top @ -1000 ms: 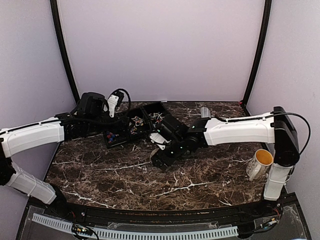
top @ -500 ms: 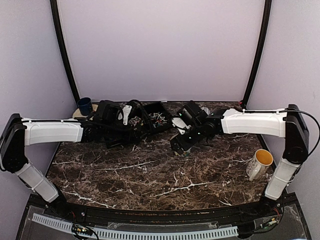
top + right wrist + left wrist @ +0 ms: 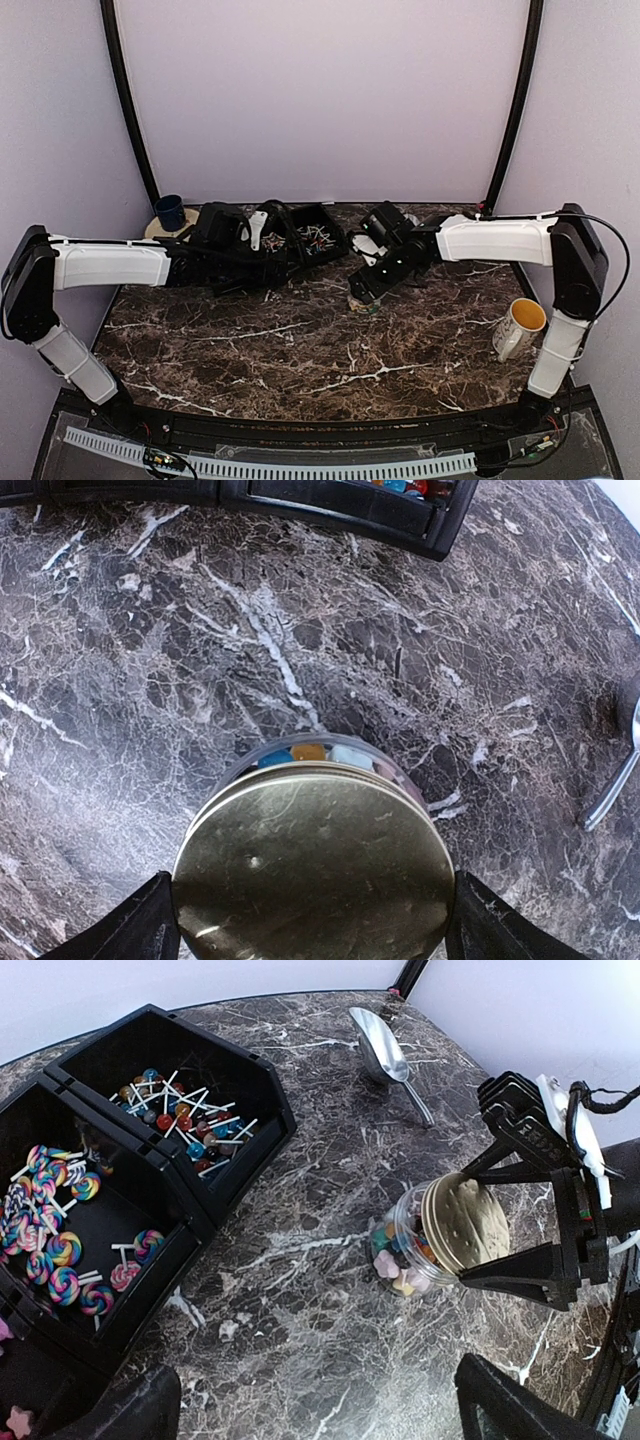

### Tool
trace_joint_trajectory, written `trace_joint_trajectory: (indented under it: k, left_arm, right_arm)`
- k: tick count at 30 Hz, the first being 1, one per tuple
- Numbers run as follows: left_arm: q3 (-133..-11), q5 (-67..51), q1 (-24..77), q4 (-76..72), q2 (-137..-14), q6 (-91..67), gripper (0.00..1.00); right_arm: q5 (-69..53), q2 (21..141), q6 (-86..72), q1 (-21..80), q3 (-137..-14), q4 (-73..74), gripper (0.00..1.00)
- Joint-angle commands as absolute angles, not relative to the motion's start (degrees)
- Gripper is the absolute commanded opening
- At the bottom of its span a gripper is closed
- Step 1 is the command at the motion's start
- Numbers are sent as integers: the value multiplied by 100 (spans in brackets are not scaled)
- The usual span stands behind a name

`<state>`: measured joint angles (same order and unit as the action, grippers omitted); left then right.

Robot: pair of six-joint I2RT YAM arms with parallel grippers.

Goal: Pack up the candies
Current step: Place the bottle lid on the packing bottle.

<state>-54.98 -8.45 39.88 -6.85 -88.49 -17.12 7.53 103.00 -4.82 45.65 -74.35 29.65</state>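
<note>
A clear jar (image 3: 400,1245) full of candies (image 3: 392,1263) in blue, pink, yellow and green rests on or just over the marble. It is capped by a round tan lid (image 3: 315,870). My right gripper (image 3: 315,920) is shut on that lid, one finger on each side, and a few candies (image 3: 310,752) show under the rim. From above, the jar (image 3: 362,300) sits right of the bins. My left gripper (image 3: 320,1415) stands open over bare marble beside the bins, holding nothing.
Two black bins hold lollipops, a back one (image 3: 255,1080) with round ones and a nearer one (image 3: 175,1235) with swirled ones. A metal scoop (image 3: 385,1050) lies behind the jar. A white mug (image 3: 520,325) stands at right, a blue cup (image 3: 170,212) at back left.
My right gripper carried the jar from the table's middle back and to the right, then lowered it slightly. The left arm swung right along the bins.
</note>
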Motion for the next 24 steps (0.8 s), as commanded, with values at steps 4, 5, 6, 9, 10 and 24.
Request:
trace_joint_trajectory:
  k: [4,5,6,9,10,24]
  left_arm:
    - [-5387,-932,4052,-823,-8869,-1784,98]
    - [-5388,-936,4056,-821,-8875,-1793,98]
    - [-5383,-941,4059,-821,-8876,-1789,98]
    - [-5383,-939,4063,-826,-8885,-1788,98]
    - [-5387,-933,4061,-824,-8888,-1785,98]
    - [-5398,-924,4070,-811,-8916,-1776,98]
  right_arm:
    - [605,10475,-421,4443,-7745,2914,88]
    - [600,10491,-422,4442,-7756,2915,88]
    - [584,10510,-424,4438,-7767,2922,89]
    - [536,10561,-426,4432,-7825,2952,89]
    - [522,10583,-429,4438,-7832,2953,89]
    - [597,10755,-440,4416,-7970,3117,89]
